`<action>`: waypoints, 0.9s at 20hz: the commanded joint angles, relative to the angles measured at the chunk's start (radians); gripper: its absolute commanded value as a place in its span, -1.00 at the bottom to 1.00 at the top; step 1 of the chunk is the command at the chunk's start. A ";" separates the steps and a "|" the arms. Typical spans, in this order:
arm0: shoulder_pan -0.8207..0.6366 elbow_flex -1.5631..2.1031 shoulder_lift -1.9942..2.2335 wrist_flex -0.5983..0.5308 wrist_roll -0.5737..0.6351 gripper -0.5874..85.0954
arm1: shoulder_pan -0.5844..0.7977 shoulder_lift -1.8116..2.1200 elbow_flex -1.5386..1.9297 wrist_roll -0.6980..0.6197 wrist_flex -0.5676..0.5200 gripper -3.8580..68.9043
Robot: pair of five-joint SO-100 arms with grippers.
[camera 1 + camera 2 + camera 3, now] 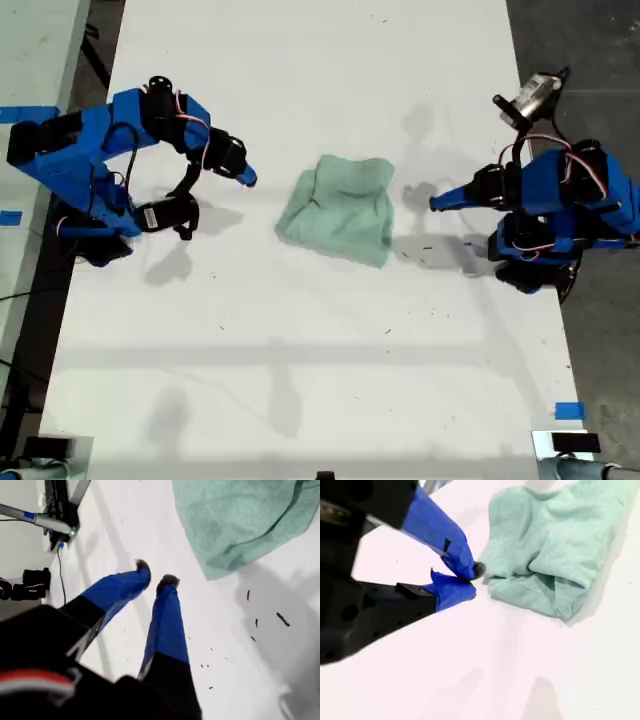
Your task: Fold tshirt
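**Folded tshirt at the middle of the table, both grippers beside it**

The tshirt (340,208) is seen a little above the centre of the exterior view, on the white table (300,380). It is gathered into a compact, roughly square bundle with several layers, and soft wrinkles are seen on its top. It lies flat on the table and it is not touched by any gripper.

My first gripper (435,203) is found in the right part of the exterior view, just beside the edge of the bundle that faces the exterior view's right. It points toward the cloth. In the first wrist view the two blue fingers of my first gripper (156,573) are shown with a narrow gap between their dark tips, and nothing is held in this gap. The tshirt (240,520) is seen near the tips but apart from them. Some small dark specks (282,619) are scattered on the table close by (the same specks are visible in the exterior view, next to this arm).

My second gripper (250,180) is placed in the left part of the exterior view, near the other edge of the bundle, with a strip of bare table between. In the second wrist view the jaws of my second gripper (472,581) are pressed together at the tips, and no cloth is caught between them. The tshirt (550,555) lies just beyond the tips.

A small piece of blue tape (568,410) is stuck on the table at the lower right of the exterior view.
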 commanded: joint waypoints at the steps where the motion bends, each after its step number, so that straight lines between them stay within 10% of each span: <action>1: 0.051 0.295 0.229 -0.130 -0.110 -0.98 | -0.077 0.083 0.158 0.094 -0.123 -0.95; 6: 0.063 1.025 0.842 -0.255 -0.290 -0.98 | -0.155 0.388 0.509 0.279 -0.135 -0.95; 14: 0.012 1.450 1.451 0.087 -0.382 -0.91 | -0.169 0.385 0.710 0.479 -0.204 -0.87; 18: 0.043 1.450 1.451 0.089 -0.382 -0.83 | -0.104 0.387 0.706 -0.273 -0.193 -0.85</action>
